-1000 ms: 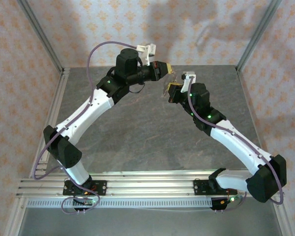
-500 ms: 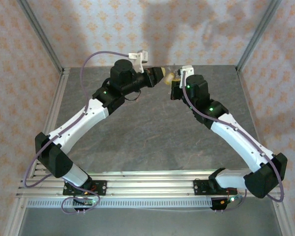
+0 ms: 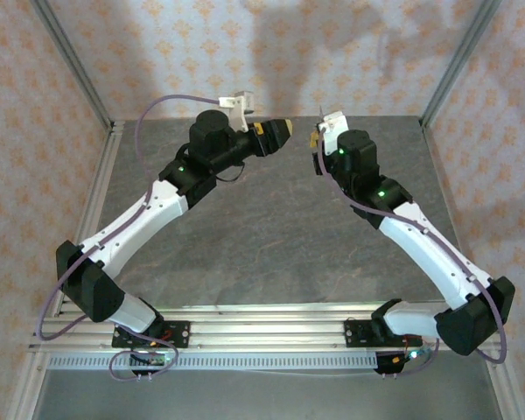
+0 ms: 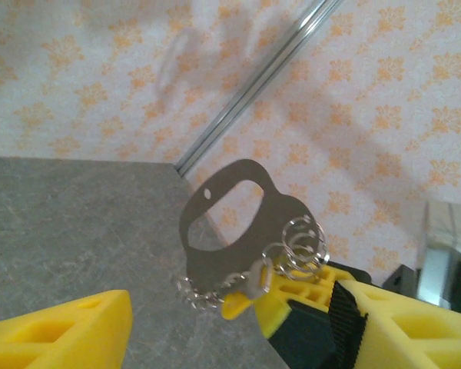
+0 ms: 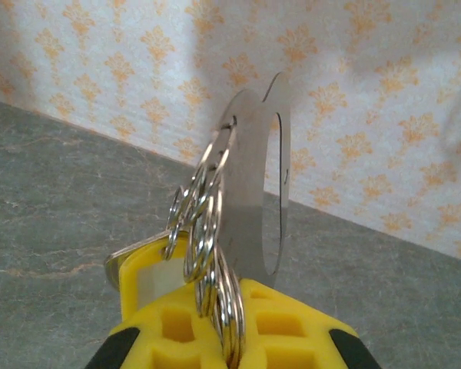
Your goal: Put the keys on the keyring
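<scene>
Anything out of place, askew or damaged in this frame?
Nothing stands out. The keyring, a flat grey metal clip with silver split rings, stands upright in the shut right gripper, some of its rings pinched between the fingers. The left gripper is open, apart from it.

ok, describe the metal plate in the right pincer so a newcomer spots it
Follow the right arm to its pincer, near the back wall. The plate is the flat grey sheet clamped there and standing up from it; unlike the round wire rings beside it, it has one long cutout and a small hole.
</scene>
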`<state>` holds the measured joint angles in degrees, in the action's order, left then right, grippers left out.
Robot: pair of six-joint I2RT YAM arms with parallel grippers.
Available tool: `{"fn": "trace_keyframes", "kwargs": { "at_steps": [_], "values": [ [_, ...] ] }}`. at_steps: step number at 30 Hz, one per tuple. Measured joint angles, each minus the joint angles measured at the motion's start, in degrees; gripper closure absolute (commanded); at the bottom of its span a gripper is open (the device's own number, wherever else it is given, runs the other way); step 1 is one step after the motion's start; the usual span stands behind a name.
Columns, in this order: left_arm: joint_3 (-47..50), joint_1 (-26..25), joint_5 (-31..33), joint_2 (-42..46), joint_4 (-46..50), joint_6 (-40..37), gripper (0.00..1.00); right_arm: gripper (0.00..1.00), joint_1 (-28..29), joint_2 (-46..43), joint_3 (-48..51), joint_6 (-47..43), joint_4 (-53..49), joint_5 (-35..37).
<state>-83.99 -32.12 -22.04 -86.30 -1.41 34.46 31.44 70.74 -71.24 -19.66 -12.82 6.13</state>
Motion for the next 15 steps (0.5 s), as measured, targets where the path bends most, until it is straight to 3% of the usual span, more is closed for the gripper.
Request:
{"fn": "trace_keyframes", "kwargs": {
  "at_steps": [9, 15],
  "values": [
    [-1.6, 6.5, -5.7, -3.8, -1.6, 0.9, 0.30, 1.00, 0.0, -1.7, -1.0, -4.2, 1.5, -6.3],
    [-3.4, 7.6, -12.7, -5.8, -2.6, 0.9, 0.30, 1.00, -3.4, -4.4, 0.3, -3.2, 3.4, -14.3]
  ]
}}
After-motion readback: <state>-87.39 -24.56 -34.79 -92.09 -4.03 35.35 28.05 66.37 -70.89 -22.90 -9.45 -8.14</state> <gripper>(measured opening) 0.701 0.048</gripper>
